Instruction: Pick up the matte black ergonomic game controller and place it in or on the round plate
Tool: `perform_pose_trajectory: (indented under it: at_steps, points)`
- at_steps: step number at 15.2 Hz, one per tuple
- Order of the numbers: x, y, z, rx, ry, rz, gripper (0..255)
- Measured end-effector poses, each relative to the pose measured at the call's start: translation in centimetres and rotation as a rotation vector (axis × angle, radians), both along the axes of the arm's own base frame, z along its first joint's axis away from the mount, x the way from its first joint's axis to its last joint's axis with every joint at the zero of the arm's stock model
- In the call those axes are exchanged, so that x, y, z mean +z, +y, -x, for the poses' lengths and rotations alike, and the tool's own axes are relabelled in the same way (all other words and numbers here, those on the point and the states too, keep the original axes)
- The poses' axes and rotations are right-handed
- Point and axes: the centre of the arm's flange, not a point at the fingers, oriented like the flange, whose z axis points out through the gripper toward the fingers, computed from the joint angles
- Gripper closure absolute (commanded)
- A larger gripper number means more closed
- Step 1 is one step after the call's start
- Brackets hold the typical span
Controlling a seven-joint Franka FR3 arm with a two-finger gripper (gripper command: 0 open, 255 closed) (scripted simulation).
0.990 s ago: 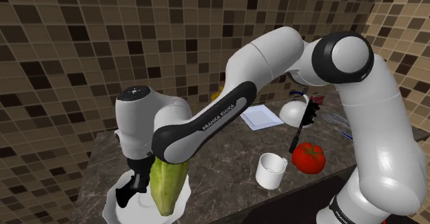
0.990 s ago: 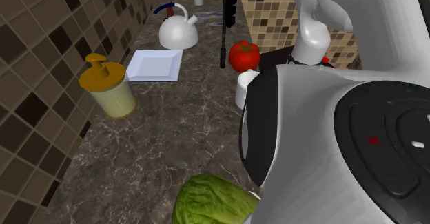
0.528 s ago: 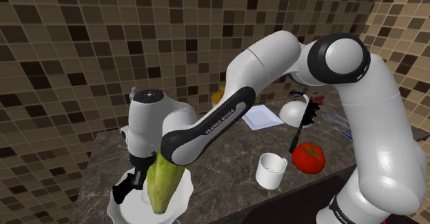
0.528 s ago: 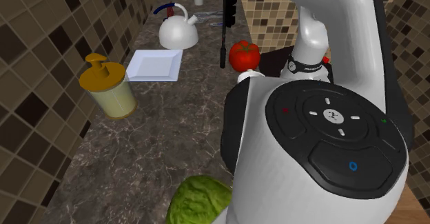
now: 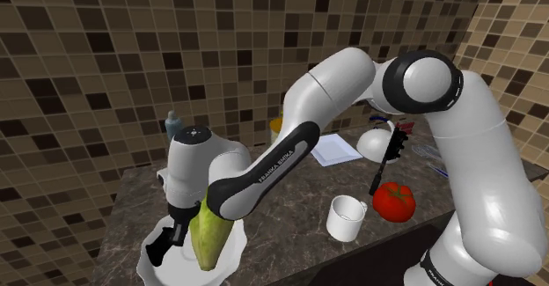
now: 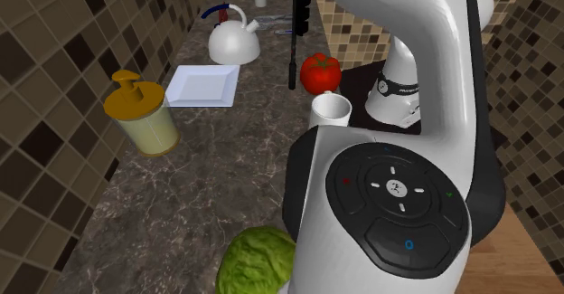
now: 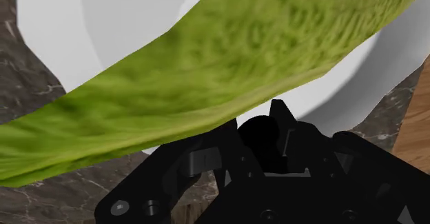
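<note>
From the shoulder view I see the arm folded down toward that view's lower left, hand upright above the white plate (image 5: 230,247), where a lettuce (image 5: 209,236) leans. The black controller (image 5: 158,246) sits at the plate's left edge, just under the gripper (image 5: 179,224). The wrist view adds the controller (image 7: 275,164) over the plate's rim, beside the lettuce. I cannot tell whether the gripper clasps it. The second exterior view adds a yellow-lidded jar (image 6: 145,113) and a kettle (image 6: 233,39) along the counter.

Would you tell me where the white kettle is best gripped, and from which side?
Probably its arched handle, from straight above: the white kettle stands upright, and the handle bridges clear of its rounded body.
</note>
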Motion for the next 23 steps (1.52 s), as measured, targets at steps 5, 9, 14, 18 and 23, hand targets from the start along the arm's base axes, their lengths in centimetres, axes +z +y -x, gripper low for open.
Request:
perform_pose_trajectory:
  at_steps: [5,9,14,18,23]
  points:
    - [-0.1,-0.1,0.2,-0.001,-0.003,0.003,255]
    - [-0.9,1.0,-0.9,0.012,-0.03,-0.055,0]
    - [0.5,-0.3,0.5,0.006,0.017,0.027,0]
    - [2.4,-1.7,1.0,-0.006,0.081,0.122,0]
    - [2.4,-1.9,1.2,-0.007,0.09,0.134,0]
